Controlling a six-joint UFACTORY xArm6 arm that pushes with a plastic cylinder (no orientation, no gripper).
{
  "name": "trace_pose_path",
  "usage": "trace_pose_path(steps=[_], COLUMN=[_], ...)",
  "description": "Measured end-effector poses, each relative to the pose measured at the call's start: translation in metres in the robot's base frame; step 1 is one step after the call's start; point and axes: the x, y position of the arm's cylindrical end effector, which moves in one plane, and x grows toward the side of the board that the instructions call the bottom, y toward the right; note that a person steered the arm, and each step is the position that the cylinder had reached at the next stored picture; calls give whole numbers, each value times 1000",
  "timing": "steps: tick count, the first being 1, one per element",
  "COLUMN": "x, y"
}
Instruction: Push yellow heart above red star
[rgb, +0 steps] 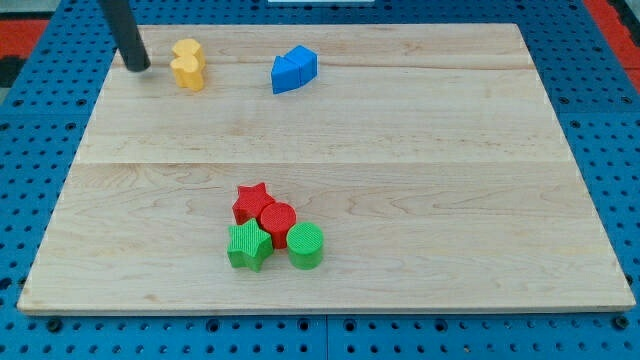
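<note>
Four blocks huddle low on the wooden board while the yellow heart waits far up at the view's top left.

Nearest the view's bottom, a green star and green cylinder touch a red cylinder and the red star. Farther up sits a blue block, with the yellow heart to its left. My tip stands just left of the heart, apart from it; the rod carries no pincer.
</note>
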Motion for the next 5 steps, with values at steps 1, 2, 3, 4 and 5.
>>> trace_pose_path(steps=[1,2,3,4,5], x=[-18,12,54,67,89], y=[25,43,64,92,141])
